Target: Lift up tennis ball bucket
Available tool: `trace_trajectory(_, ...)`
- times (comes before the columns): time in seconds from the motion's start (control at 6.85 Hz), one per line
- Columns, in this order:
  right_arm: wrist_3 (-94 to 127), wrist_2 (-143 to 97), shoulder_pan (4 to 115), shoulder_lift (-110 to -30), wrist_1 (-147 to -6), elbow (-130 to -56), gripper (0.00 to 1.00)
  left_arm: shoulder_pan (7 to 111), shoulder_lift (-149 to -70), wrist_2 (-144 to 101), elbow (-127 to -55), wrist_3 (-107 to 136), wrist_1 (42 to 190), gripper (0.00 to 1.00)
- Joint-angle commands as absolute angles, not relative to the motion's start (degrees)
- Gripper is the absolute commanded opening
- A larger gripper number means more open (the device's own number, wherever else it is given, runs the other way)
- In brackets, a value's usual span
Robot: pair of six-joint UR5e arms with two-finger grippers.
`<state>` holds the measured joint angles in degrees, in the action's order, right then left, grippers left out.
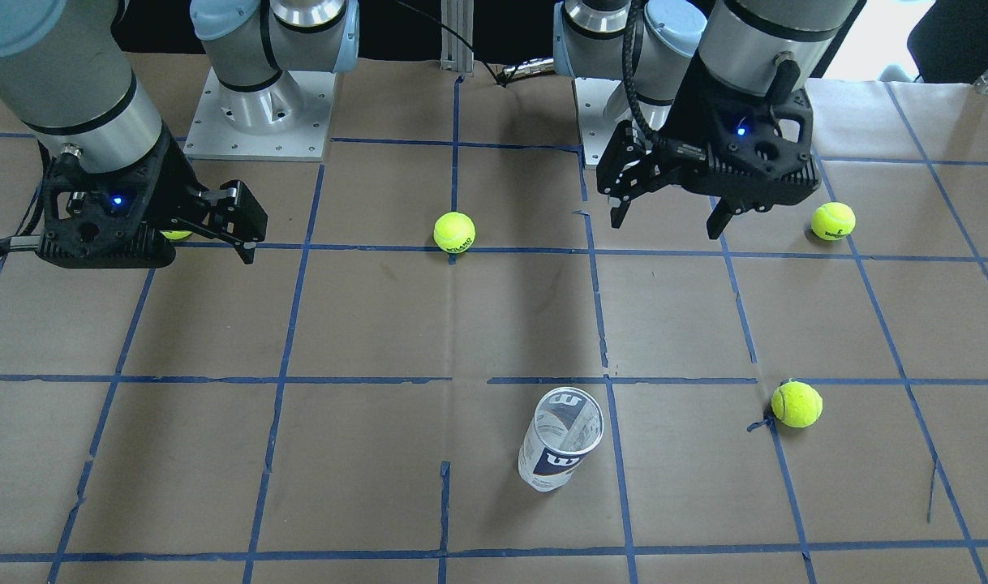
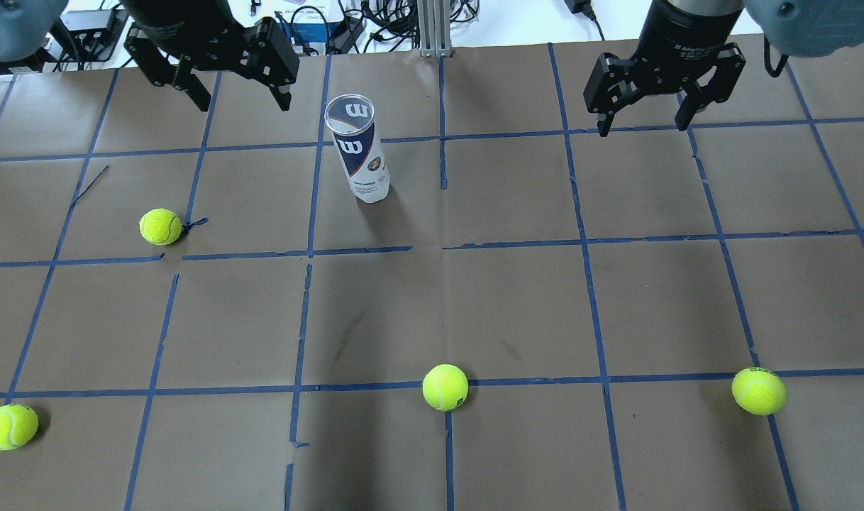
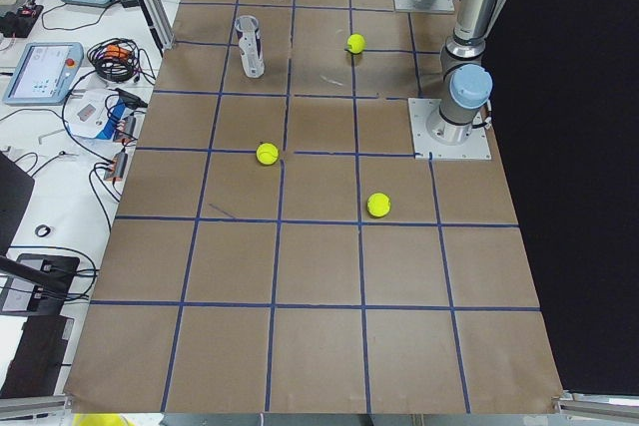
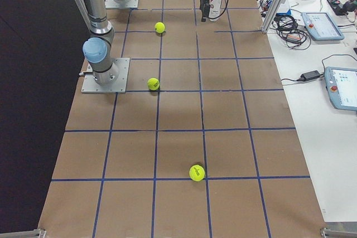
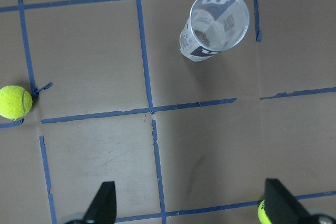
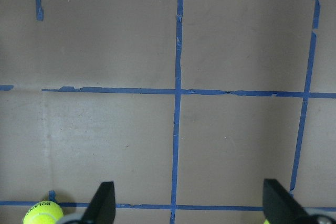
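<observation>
Overhead exterior: tennis ball bucket upright; left jaws, right jaws wide open, empty.

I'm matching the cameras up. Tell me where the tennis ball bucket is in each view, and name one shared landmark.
Front-facing: bucket lower centre, upright.
Overhead: bucket upper left of centre.
Exterior left: bucket upper left.
Exterior right: cannot pick it out.
Left wrist: bucket upper right, seen from above.
Right wrist: not in it.
Landmark: the tennis ball at the frayed tape scrap, in the same four views.
</observation>
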<state>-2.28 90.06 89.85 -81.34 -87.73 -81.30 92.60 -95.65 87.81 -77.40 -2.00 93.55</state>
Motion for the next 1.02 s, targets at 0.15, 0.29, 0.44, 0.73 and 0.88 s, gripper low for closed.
trace_trajectory(0.15, -2.29, 90.00, 89.91, -81.30, -87.80, -81.30, 1.00, 92.02, -95.10, 87.89, -79.63, -1.67, 92.21, 1.00)
trace_trajectory(0.29, -2.29, 90.00, 89.83, -81.30, -87.80, -81.30, 1.00, 91.93, -94.58, 87.98, -80.50, -1.67, 92.20, 1.00)
trace_trajectory(0.44, -2.29, 90.00, 89.82, -81.30, -87.89, -81.30, 1.00, 91.93, -94.57, 88.15, -80.59, -1.58, 92.28, 1.00)
trace_trajectory(0.73, -2.37, 90.09, 89.74, -81.12, -87.89, -81.39, 1.00, 91.93, -94.57, 88.24, -80.60, -1.58, 92.29, 1.00)
trace_trajectory(0.88, -2.46, 90.00, 89.65, -80.95, -87.72, -81.47, 1.00, 91.93, -94.57, 88.24, -80.60, -1.58, 92.29, 1.00)
